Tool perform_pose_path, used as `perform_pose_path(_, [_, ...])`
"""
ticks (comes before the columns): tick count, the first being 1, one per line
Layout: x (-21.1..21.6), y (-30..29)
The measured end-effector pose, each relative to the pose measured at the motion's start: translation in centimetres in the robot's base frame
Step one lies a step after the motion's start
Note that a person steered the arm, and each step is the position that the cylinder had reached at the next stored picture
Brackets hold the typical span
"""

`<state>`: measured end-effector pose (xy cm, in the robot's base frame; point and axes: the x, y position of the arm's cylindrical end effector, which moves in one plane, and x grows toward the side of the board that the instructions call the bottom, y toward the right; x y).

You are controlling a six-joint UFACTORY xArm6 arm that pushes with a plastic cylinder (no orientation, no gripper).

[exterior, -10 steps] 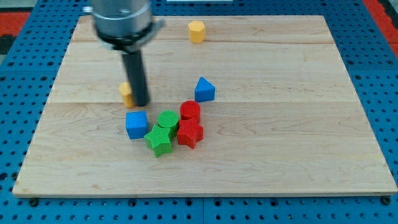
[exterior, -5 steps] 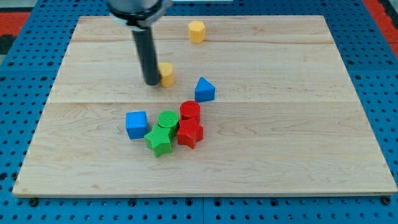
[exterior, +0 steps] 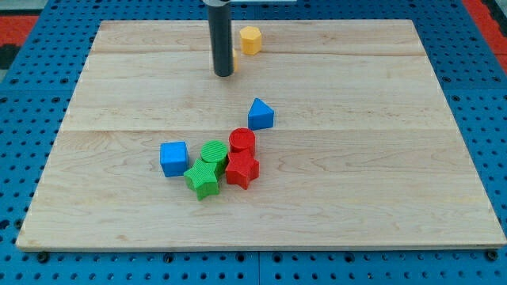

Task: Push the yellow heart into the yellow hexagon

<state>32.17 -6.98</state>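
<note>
The yellow hexagon (exterior: 250, 39) sits near the view's top, just right of centre. The yellow heart (exterior: 235, 58) is mostly hidden behind my rod; only a sliver shows at the rod's right edge, just below and left of the hexagon. I cannot tell whether the heart touches the hexagon. My tip (exterior: 224, 74) rests on the board at the heart's lower left side.
A blue triangle (exterior: 261, 115) lies mid-board. Below it is a cluster: a red cylinder (exterior: 242, 142), a red star (exterior: 242, 169), a green round block (exterior: 213, 153), a green star (exterior: 203, 180) and a blue cube (exterior: 173, 158). The wooden board (exterior: 396, 158) lies on blue pegboard.
My tip has moved up and to the right, pushing the yellow heart from the left-centre of the board to just beside the yellow hexagon. The other blocks have not moved.
</note>
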Motion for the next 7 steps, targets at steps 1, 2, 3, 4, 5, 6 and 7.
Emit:
perform_pose_path(1, [-1.2, 0.1])
perform_pose_path(2, [-1.4, 5.7])
perform_pose_path(3, [-2.6, 5.9])
perform_pose_path(4, [0.8, 8.1])
perform_pose_path(5, [8.6, 13.5])
perform_pose_path(6, [16.2, 18.5])
perform_pose_path(7, [26.9, 15.7])
